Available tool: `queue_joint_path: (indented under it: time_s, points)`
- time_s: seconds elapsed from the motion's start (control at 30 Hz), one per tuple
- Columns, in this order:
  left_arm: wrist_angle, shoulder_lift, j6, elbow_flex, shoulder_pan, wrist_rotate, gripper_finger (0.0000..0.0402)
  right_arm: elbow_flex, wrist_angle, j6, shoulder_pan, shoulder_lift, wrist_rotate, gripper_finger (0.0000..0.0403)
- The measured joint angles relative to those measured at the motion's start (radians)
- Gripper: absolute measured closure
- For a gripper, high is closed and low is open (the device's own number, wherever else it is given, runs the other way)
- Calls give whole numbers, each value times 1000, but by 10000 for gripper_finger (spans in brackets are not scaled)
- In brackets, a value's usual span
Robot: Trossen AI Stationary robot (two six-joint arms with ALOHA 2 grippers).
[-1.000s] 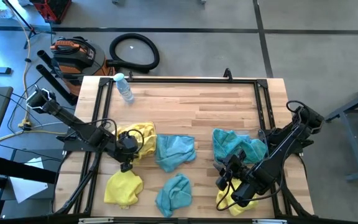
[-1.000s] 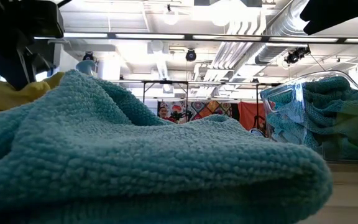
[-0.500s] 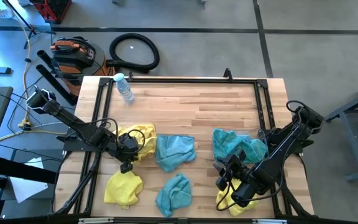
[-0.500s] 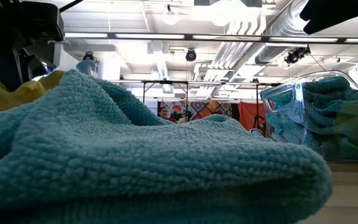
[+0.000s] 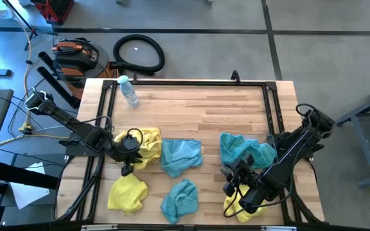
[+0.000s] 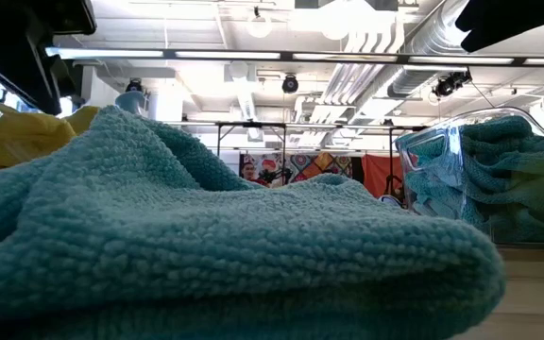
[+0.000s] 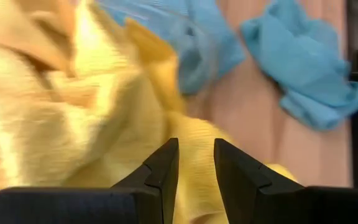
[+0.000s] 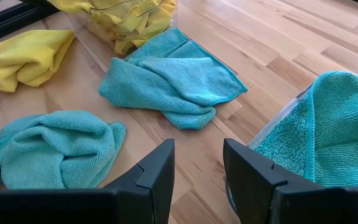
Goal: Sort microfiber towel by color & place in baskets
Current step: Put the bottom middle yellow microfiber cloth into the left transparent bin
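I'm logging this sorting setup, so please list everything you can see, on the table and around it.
table: one, light wood, holding everything except the hose.
baskets: two, clear; left one, right one.
yellow towels: a heap in the left basket, count unclear; two loose at the front, left and right.
teal towels: a heap in the right basket, count unclear; two loose, mid-table and front.
water bottle: one, clear with blue cap, back left.
hose: one, black coil, on the floor behind the table.
left gripper: at the left basket, part open over the yellow towels.
right gripper: open, front right, beside the right basket.
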Motion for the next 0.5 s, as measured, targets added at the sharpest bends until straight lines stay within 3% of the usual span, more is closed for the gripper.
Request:
queue_joint_path:
  time_s: [0.2, 0.5]
  points:
    - [-101, 33, -39, 0, 0, -37, 310, 0, 0, 0, 0, 0, 0, 270]
    - [-90, 177, -36, 0, 0, -34, 310, 0, 0, 0, 0, 0, 5, 270]
